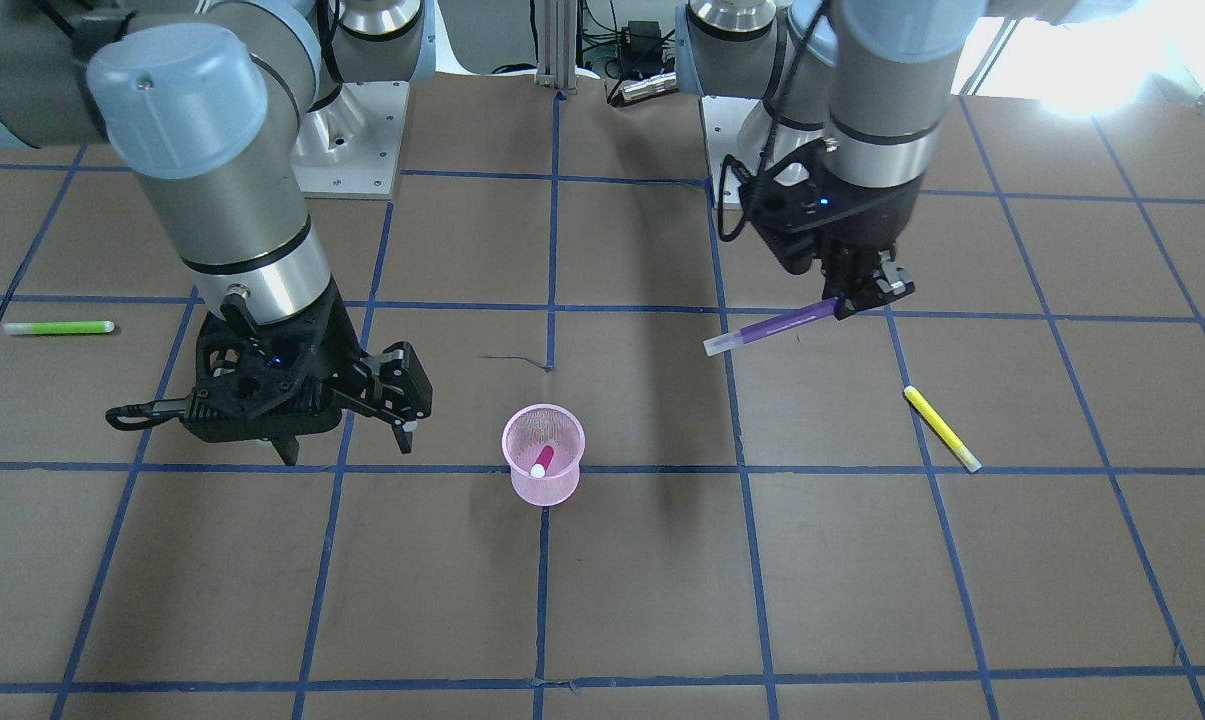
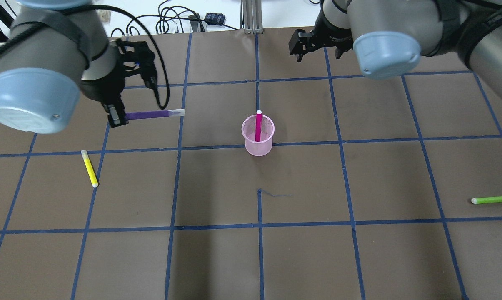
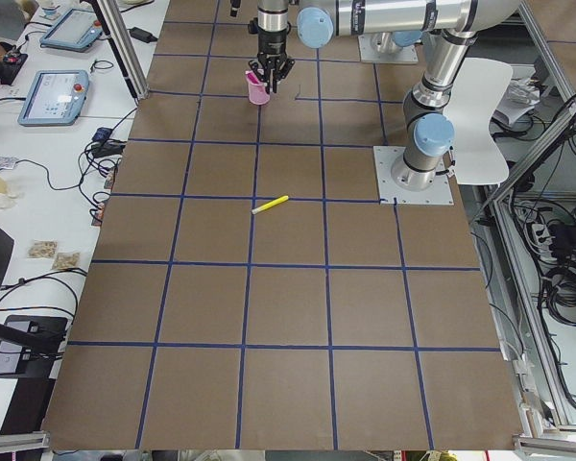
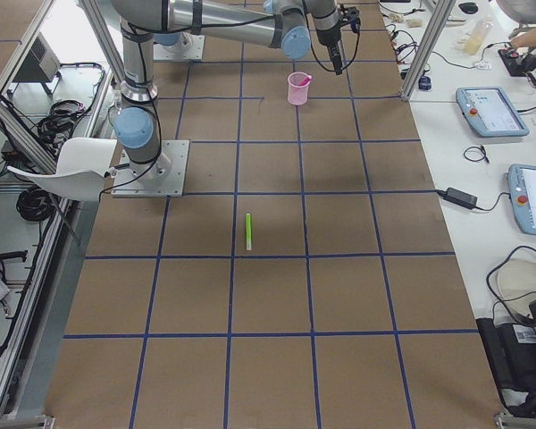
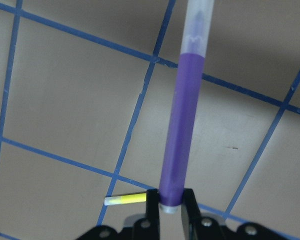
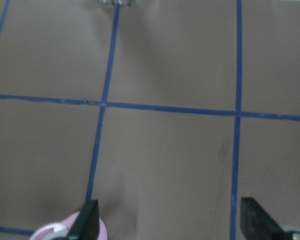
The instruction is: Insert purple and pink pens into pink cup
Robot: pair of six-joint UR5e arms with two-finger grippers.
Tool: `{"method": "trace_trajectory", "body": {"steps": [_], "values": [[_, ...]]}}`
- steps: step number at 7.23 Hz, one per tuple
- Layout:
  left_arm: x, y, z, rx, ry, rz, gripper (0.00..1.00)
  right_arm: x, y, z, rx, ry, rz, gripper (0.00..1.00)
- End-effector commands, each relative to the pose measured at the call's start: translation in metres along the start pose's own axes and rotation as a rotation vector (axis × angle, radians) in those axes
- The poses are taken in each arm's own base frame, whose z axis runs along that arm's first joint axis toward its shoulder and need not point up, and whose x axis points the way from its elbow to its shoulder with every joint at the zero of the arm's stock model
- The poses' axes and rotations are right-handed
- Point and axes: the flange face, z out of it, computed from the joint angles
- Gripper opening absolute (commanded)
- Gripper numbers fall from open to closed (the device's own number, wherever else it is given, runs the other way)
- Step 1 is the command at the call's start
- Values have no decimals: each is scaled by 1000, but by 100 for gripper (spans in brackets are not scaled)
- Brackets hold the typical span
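The pink cup (image 1: 544, 478) (image 2: 258, 143) stands upright near the table's middle, with the pink pen (image 1: 542, 462) (image 2: 258, 125) leaning inside it. My left gripper (image 1: 847, 305) (image 2: 117, 118) is shut on one end of the purple pen (image 1: 777, 326) (image 2: 151, 114) (image 5: 182, 125) and holds it roughly level above the table, its clear-capped end pointing toward the cup, well to the side of it. My right gripper (image 1: 347, 445) (image 2: 318, 54) (image 6: 172, 225) is open and empty, hovering beside the cup; the cup's rim (image 6: 70, 231) shows at its left finger.
A yellow pen (image 1: 942, 428) (image 2: 89, 168) lies on the table near my left gripper. A green pen (image 1: 57, 327) (image 2: 494, 199) lies far out on my right side. The brown table has a blue tape grid.
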Motion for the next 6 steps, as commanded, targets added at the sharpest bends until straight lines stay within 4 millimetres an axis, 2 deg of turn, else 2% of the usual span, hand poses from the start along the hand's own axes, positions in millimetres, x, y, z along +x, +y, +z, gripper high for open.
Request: {"method": "trace_trajectory", "body": {"steps": [1,2,3,4,6], "values": [[52,-90,-6,-106,-180,40,0,4,51,-52,-159,19,-16,100],[77,-128,0,-152,-271,78,0,2,71,-65,-187,22,-32,100],[96,-152,9,-220,-348,89,0,11,68,-57,-195,23,-32,100],[110,-169,18,-273,-411,90,0,20,65,-58,-192,17,-29,100],[128,-185,34,-352,-514,78,0,31,66,-61,-193,53,-28,100]]}}
